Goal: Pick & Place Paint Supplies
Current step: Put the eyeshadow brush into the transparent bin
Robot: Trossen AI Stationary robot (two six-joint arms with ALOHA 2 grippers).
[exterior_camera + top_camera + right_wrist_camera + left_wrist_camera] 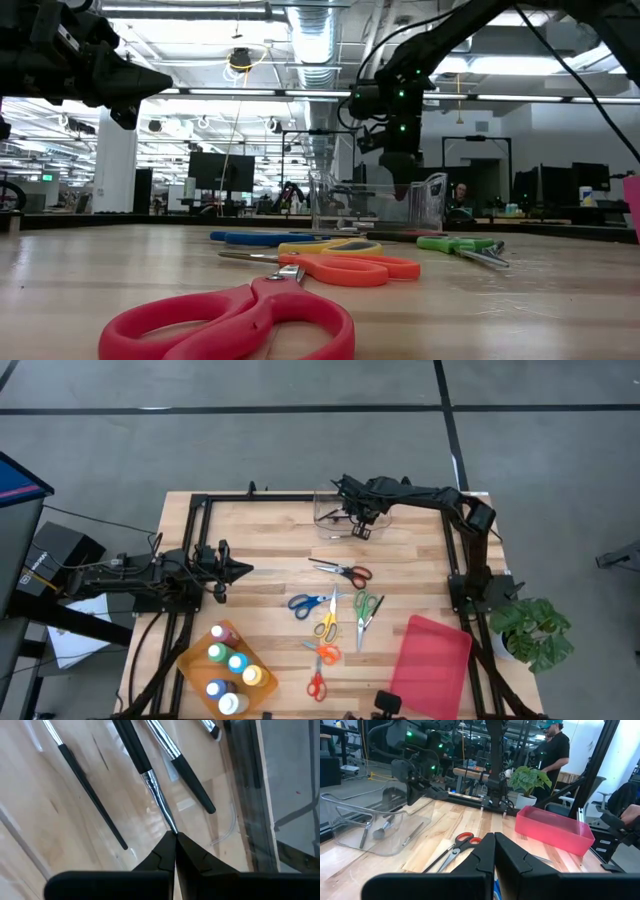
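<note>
Right gripper [175, 836] inside clear bin [335, 520] at table's far edge, jaws closed on thin brush [152, 785]; other brushes beside it. Left gripper [494, 851] closed, empty, above table's left side. Scissors [342, 571] scattered mid-table, paint bottles [230, 665] in orange tray [190, 665]

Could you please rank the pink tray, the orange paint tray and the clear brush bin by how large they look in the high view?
1. pink tray
2. orange paint tray
3. clear brush bin, though the right claw's arm hides part of it.

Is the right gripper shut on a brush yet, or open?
Shut on a brush: the right gripper fingers meet around its tip inside the clear bin.
</note>
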